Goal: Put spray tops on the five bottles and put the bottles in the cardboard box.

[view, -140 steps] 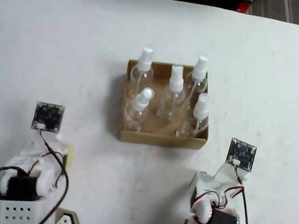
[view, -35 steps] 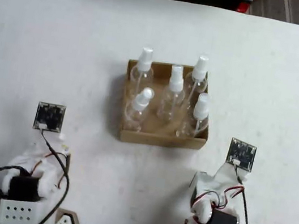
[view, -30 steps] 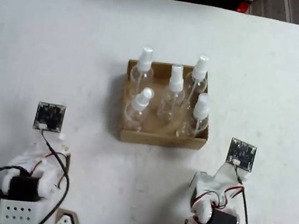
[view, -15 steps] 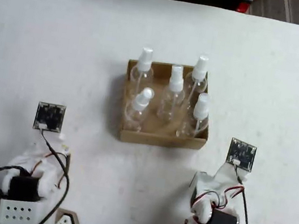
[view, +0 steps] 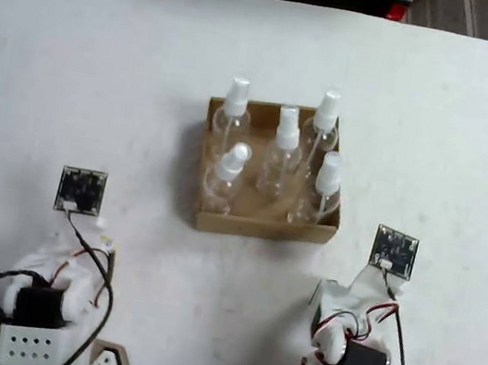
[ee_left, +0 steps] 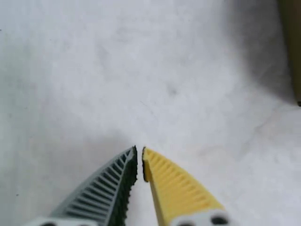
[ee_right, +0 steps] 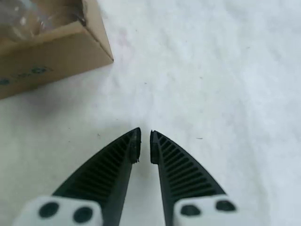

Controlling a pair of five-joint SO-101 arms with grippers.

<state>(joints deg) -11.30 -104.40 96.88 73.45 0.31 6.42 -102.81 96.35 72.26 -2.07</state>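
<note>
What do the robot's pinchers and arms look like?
The left gripper has one grey and one yellow finger, pointy and ribbed. The right gripper has two black ones on white bases. The left arm and right arm are white with black motors and black and red cables.

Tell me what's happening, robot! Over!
Left gripper shut, empty. Right gripper shut, empty. Five bottles, spray tops on, standing in cardboard box. Nothing in the way.

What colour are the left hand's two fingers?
The left hand has one grey finger and one yellow; left wrist view shows it best.
</note>
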